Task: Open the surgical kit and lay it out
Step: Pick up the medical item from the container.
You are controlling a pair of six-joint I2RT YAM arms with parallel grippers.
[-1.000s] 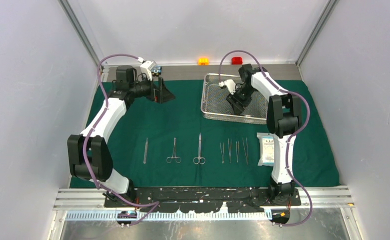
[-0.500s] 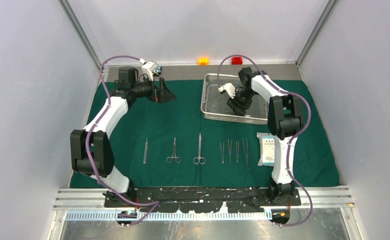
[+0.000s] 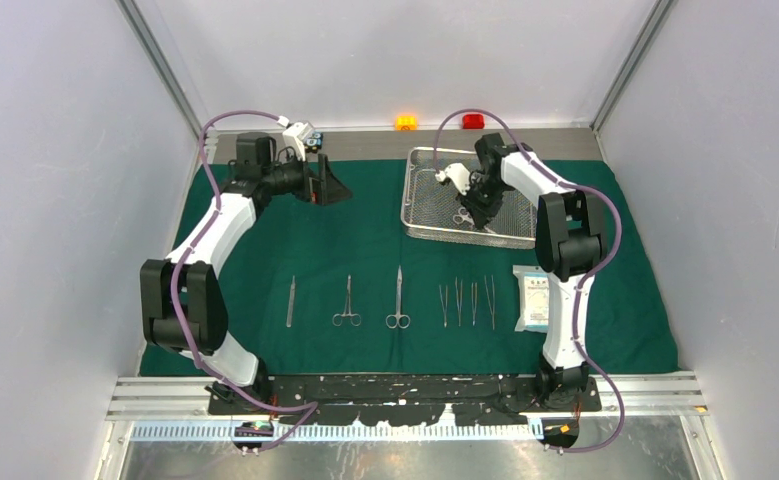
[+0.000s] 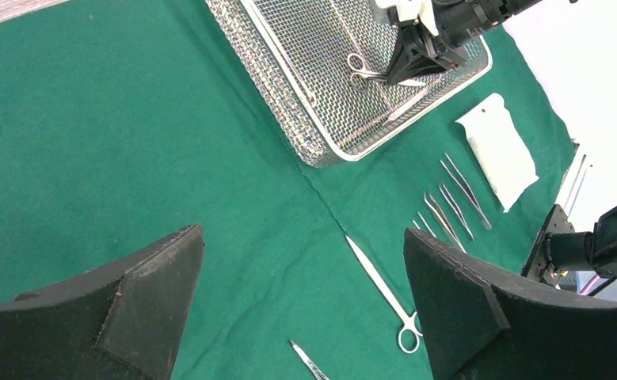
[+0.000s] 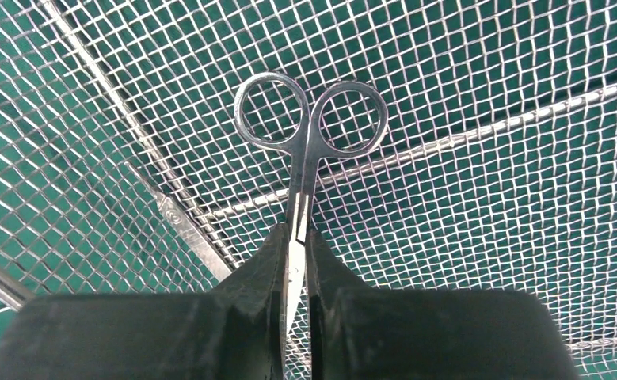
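Grey table (image 3: 565, 143); dark green cloth (image 3: 365, 250) spread over most of it; orange block (image 3: 406, 122), red block (image 3: 473, 121) at far edge; on cloth: wire-mesh tray (image 3: 445, 234), row of steel instruments (image 3: 398, 298), white packet (image 3: 534, 298).

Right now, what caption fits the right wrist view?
Right gripper shut on small steel scissors inside the wire-mesh tray.

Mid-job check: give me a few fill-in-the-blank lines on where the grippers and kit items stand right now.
1. The right gripper is shut on a pair of ____ inside the wire-mesh tray.
2. The left gripper hovers above the green cloth with its jaws ____.
3. The white-blue packet lies at the ____ end of the row of instruments on the cloth.

Missing words: scissors; open; right.
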